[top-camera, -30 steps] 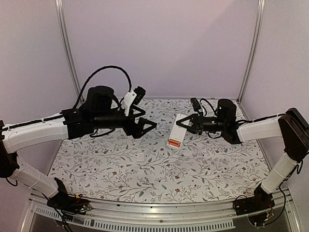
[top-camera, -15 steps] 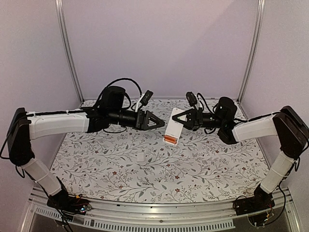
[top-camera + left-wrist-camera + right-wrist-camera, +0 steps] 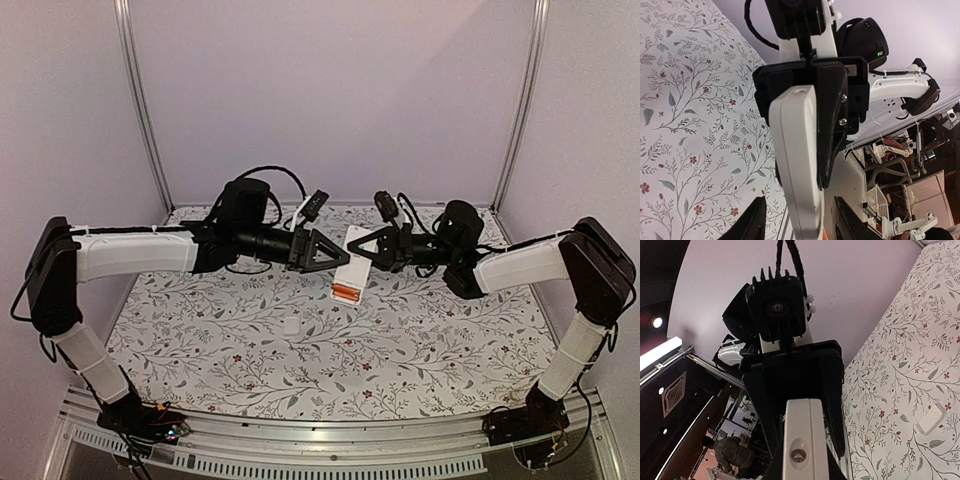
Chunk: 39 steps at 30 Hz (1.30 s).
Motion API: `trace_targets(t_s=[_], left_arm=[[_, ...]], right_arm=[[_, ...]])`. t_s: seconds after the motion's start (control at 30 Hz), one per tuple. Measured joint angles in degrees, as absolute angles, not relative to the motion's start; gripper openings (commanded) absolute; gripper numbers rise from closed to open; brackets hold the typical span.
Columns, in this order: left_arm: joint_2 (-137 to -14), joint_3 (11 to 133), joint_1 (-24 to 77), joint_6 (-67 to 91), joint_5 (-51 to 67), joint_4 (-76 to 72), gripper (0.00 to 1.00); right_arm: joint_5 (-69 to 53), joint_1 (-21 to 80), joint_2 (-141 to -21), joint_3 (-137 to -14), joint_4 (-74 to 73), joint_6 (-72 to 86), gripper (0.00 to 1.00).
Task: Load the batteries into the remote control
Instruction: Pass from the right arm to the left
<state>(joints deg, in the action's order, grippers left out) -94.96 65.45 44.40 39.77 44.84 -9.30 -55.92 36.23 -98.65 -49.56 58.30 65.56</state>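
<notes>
Jaws of the right gripper (image 3: pixel 364 247) pinch the slim white plastic remote control bar (image 3: pixel 349 272) above the floral-print table (image 3: pixel 220 340); the left gripper (image 3: pixel 338 256) has its black fingers (image 3: pixel 756 222) partway apart, straddling it with gaps either side. The top view shows orange cylindrical batteries (image 3: pixel 345 293) in its lower end

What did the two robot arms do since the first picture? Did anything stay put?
The left gripper reached right, towards the remote control, and its jaws narrowed around the remote's end, with a gap still showing. The right gripper carried the remote a little left to meet it. Unchanged: the right jaws stay shut on the remote, and the small white cover plate lies where it was.
</notes>
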Motion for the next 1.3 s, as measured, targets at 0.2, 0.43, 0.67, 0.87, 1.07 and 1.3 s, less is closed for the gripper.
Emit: trace_targets(t_s=[0.2, 0.43, 0.67, 0.87, 1.07, 1.3], left_arm=[[-96.18, 65.87, 45.12, 41.69, 46.70, -10.46, 0.35], [-97.67, 66.94, 46.50, 42.65, 47.57, -10.59, 0.25], [-98.67, 66.94, 46.46, 45.41, 48.49, -11.33, 0.09], [-98.72, 66.89, 46.33, 46.26, 48.95, -12.05, 0.00], [-98.74, 66.39, 46.46, 48.03, 48.82, -13.89, 0.00], [-98.74, 64.95, 46.44, 49.60, 48.47, -16.51, 0.00]], right_arm=[[-56.12, 36.45, -98.76, -50.04, 58.04, 65.54, 0.00], [-56.18, 36.56, -98.76, -50.33, 56.64, 64.29, 0.01], [-56.95, 36.58, -98.76, -50.39, 55.81, 62.26, 0.03], [-57.56, 36.47, -98.61, -51.11, 53.78, 60.36, 0.28], [-55.24, 36.64, -96.68, -52.18, 43.42, 54.83, 0.56], [-51.81, 34.94, -93.32, -52.12, 31.81, 48.51, 0.98]])
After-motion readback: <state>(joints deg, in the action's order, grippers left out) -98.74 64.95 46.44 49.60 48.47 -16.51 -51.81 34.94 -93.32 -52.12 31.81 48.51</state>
